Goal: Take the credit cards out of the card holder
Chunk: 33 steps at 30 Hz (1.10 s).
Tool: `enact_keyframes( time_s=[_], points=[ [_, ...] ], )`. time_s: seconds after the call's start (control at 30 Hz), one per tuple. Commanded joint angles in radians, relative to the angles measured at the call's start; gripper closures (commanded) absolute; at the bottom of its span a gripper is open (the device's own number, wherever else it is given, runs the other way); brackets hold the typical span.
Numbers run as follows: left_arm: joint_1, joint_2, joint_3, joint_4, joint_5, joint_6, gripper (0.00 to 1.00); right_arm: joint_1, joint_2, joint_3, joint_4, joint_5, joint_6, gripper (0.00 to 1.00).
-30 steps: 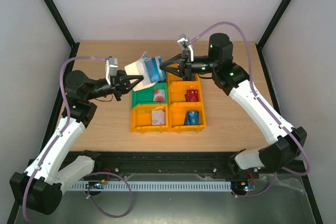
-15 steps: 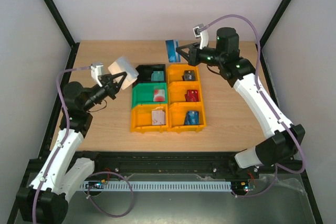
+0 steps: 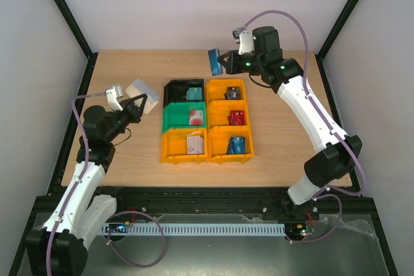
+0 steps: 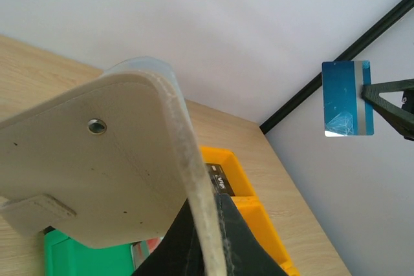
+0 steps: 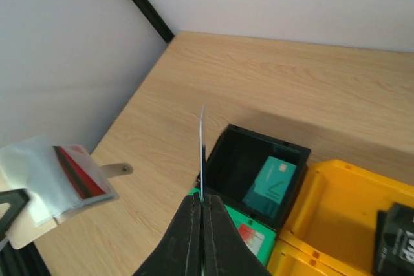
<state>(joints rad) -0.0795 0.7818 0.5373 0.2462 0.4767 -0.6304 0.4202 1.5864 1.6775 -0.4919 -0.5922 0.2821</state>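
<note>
My left gripper [image 3: 138,103] is shut on the card holder [image 3: 143,90], a pale sleeve held up over the table's left side. In the left wrist view the card holder [image 4: 97,159] fills much of the frame's left half, pinched at its edge by my black fingers [image 4: 242,244]. In the right wrist view a red card [image 5: 78,169] shows inside the card holder [image 5: 39,189]. My right gripper [image 3: 224,63] is shut on a blue credit card [image 3: 214,61], held upright behind the bins. That blue card [image 5: 202,147] is edge-on in the right wrist view, and its face [image 4: 347,98] shows from the left wrist.
Six bins sit mid-table. The black bin [image 3: 174,86] holds a teal card [image 3: 193,94]; the green bin [image 3: 173,119] holds a white-red card [image 3: 196,117]. The orange bins [image 3: 218,130] hold a white-pink [image 3: 194,144], a black [image 3: 231,92], a red [image 3: 237,117] and a blue card [image 3: 237,145].
The blue card has come out of the card holder. My right gripper carried it back and to the right; my left gripper drew the holder away to the left.
</note>
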Motion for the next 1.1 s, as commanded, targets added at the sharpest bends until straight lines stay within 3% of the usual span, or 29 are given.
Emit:
enact_keyframes(
  time_s=[0.0, 0.33, 0.7, 0.9, 1.07],
  points=[
    [0.004, -0.002, -0.015, 0.029, -0.021, -0.01, 0.98, 0.031, 0.042, 0.084, -0.243, 0.105, -0.023, 0.98],
    [0.004, 0.052, -0.023, 0.042, -0.018, -0.016, 0.98, 0.239, 0.195, 0.252, -0.78, 0.435, 0.086, 0.98],
    [0.004, 0.08, -0.01, 0.055, 0.003, -0.01, 0.98, 0.35, 0.095, -0.033, -0.795, 0.494, 0.311, 0.98],
    [0.003, 0.084, -0.007, 0.059, 0.006, -0.006, 0.98, 0.35, 0.018, -0.215, -0.794, 0.624, 0.343, 0.98],
    [0.003, 0.08, -0.006, 0.05, 0.006, -0.004, 0.98, 0.35, 0.05, -0.242, -0.791, 0.718, 0.348, 0.98]
  ],
)
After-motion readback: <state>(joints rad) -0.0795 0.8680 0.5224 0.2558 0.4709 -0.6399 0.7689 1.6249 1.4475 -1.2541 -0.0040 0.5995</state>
